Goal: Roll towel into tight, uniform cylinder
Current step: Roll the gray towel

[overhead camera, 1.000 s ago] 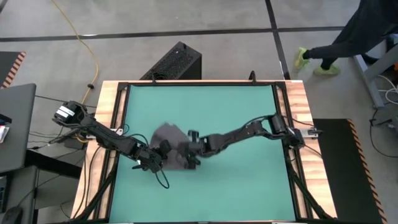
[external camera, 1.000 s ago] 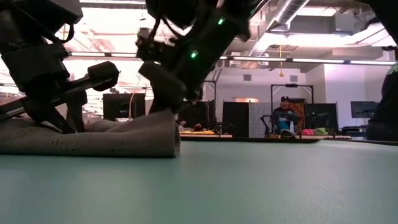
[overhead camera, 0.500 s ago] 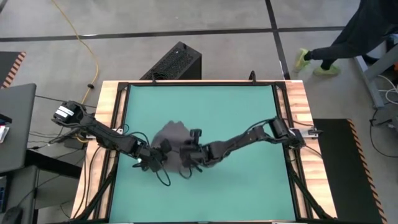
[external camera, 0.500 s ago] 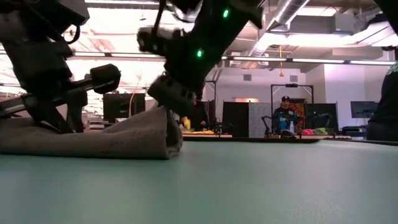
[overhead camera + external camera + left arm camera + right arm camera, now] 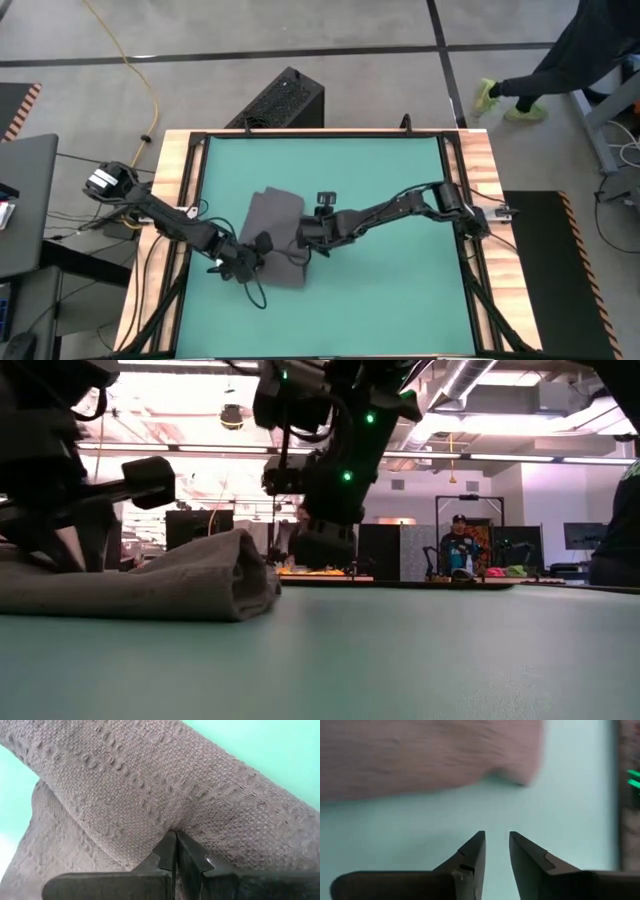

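Towel (image 5: 272, 238) lies folded between my arms, long axis running away from me. Left gripper (image 5: 244, 266) pinches its near end; right gripper (image 5: 305, 236), slightly parted, empty, sits beside it.

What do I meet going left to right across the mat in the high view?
Left tool, shut on the towel's edge → towel → right tool, open and empty beside the towel → bare mat.
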Controlling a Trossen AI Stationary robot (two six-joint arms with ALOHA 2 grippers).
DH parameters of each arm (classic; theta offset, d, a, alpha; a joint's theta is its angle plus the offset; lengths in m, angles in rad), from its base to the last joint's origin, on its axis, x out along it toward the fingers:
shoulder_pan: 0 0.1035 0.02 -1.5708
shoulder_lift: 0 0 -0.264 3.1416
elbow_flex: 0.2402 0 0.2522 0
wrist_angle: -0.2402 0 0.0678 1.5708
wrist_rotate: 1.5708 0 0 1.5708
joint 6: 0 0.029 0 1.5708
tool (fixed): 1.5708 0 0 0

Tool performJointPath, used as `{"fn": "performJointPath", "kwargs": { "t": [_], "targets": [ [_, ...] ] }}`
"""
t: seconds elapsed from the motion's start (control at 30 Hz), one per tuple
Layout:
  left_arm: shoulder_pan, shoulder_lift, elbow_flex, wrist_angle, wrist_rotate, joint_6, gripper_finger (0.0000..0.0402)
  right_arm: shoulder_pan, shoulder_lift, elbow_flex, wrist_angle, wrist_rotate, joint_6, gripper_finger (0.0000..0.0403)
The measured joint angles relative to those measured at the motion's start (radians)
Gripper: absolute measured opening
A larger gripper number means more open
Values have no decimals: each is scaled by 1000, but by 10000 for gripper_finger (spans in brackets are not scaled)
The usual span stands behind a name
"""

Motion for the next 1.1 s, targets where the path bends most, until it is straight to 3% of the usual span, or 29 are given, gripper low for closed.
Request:
{"fn": "performJointPath", "kwargs": {
  "t": [0.13, 0.2, 0.5, 0.7, 0.93, 1.1],
  "targets": [
    [-29, 1, -2, 29, 23, -61, 0, 29, 0, 1, 29, -187, -64, 116],
    [-33, 2, -3, 39, 13, -87, 0, 63, -11, -1, 34, -230, -67, 116],
    [-34, 5, -5, 118, 12, -112, 0, 281, -98, 0, 94, -265, -163, 112],
    [-34, 5, -6, 191, 8, -111, 0, 361, -79, 1, 136, -243, -409, 120],
    [-26, 3, -5, 209, 5, -81, 0, 368, -78, 1, 219, -238, -567, 200],
    [-22, 6, -5, 262, -47, 16, 0, 342, -62, 2, 239, -260, -581, 256]
  ]
}}
